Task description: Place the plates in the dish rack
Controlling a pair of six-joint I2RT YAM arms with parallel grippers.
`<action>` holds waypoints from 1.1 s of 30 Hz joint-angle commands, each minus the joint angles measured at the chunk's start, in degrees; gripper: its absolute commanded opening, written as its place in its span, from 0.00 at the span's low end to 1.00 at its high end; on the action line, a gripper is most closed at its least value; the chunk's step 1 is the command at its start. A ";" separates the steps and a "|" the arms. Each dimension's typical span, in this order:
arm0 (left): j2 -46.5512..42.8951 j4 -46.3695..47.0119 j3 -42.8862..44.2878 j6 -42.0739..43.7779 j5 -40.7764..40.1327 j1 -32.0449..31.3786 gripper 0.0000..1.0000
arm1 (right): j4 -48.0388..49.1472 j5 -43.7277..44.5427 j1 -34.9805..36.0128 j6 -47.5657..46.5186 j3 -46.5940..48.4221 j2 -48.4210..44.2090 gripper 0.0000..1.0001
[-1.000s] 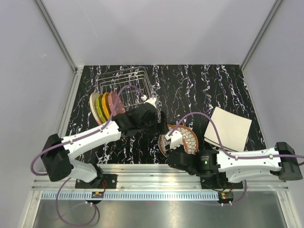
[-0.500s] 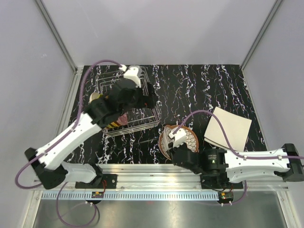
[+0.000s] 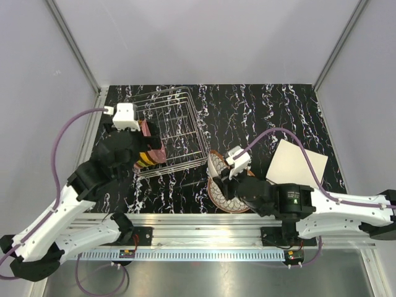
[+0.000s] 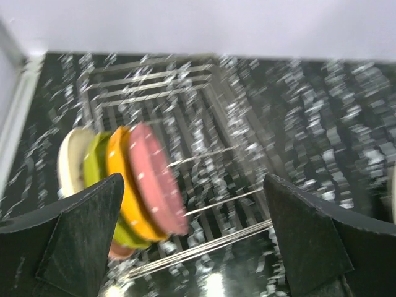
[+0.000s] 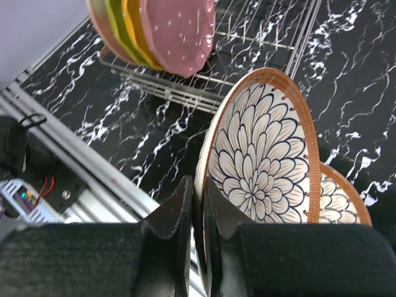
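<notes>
Cream, lime-green, orange and pink plates [image 4: 145, 179] stand on edge at the left end of the wire dish rack [image 3: 179, 120]. My left gripper [image 4: 193, 179] hangs open and empty just in front of the rack; this view is blurred. My right gripper [image 5: 198, 193] is shut on the rim of a brown-rimmed petal-patterned plate [image 5: 260, 161], tilted up on edge right of the rack [image 5: 185, 93]. A second petal plate [image 5: 343, 198] lies flat beneath it. From above, the raised plate [image 3: 215, 164] stands over the flat one [image 3: 224, 197].
A cream squarish plate [image 3: 297, 164] lies on the black marbled table [image 3: 260, 111] at the right. Grey walls enclose the table on three sides. An aluminium rail [image 3: 185, 223] runs along the near edge.
My left arm has drawn back from over the rack to its left side, its jaws now wide apart. My right gripper has closed on the petal plate and tipped it up.
</notes>
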 commanded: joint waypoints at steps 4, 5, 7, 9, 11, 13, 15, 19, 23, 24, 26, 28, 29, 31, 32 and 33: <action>-2.91 2.37 -5.93 3.35 -12.72 0.07 0.99 | 13.14 -7.29 -9.76 -5.87 8.12 4.52 0.00; -4.14 2.99 -7.16 3.79 -13.61 0.16 0.99 | 13.84 -8.53 -10.74 -6.04 9.69 5.92 0.00; -5.29 4.23 -8.14 4.58 -15.81 0.16 0.99 | 15.69 -12.39 -13.90 -7.00 11.72 7.69 0.00; -7.31 5.71 -9.19 5.28 -18.00 0.16 0.99 | 17.09 -14.69 -15.93 -7.53 15.76 10.41 0.00; -9.76 7.91 -11.73 7.29 -19.85 0.16 0.99 | 18.67 -19.43 -19.53 -7.63 20.22 13.74 0.00; -11.17 9.59 -13.06 8.01 -22.66 0.16 0.99 | 19.99 -23.90 -21.81 -6.93 23.14 16.29 0.00; -12.93 10.29 -13.50 7.66 -23.98 0.16 0.99 | 22.63 -27.25 -25.07 -5.79 26.66 20.42 0.00; -15.83 13.45 -15.78 8.97 -24.52 0.16 0.99 | 29.04 -34.64 -29.29 -0.43 31.31 27.54 0.00; -15.32 14.25 -16.23 9.86 -24.96 0.16 0.99 | 34.92 -37.46 -30.96 2.74 35.53 35.79 0.00; -15.23 14.16 -16.23 10.03 -25.91 0.16 0.99 | 35.81 -37.64 -31.14 3.96 36.24 36.95 0.00; -14.96 14.08 -16.23 10.12 -26.45 0.16 0.99 | 38.53 -37.55 -31.32 5.20 37.48 39.68 0.00; -14.87 14.34 -16.40 10.03 -26.10 0.16 0.99 | 40.91 -36.94 -31.67 7.22 37.39 41.52 0.00; -14.96 14.34 -16.40 10.03 -25.75 0.16 0.99 | 42.92 -36.76 -31.84 8.01 37.39 42.14 0.00; -14.70 14.42 -16.40 10.03 -25.04 0.07 0.99 | 44.86 -37.11 -32.11 9.77 37.83 44.16 0.00; -14.52 14.25 -16.49 10.12 -24.96 0.25 0.99 | 45.92 -37.29 -32.02 10.30 38.18 44.78 0.00; -14.17 14.08 -16.23 10.21 -24.96 0.25 0.99 | 46.36 -37.29 -32.20 11.35 38.53 45.48 0.00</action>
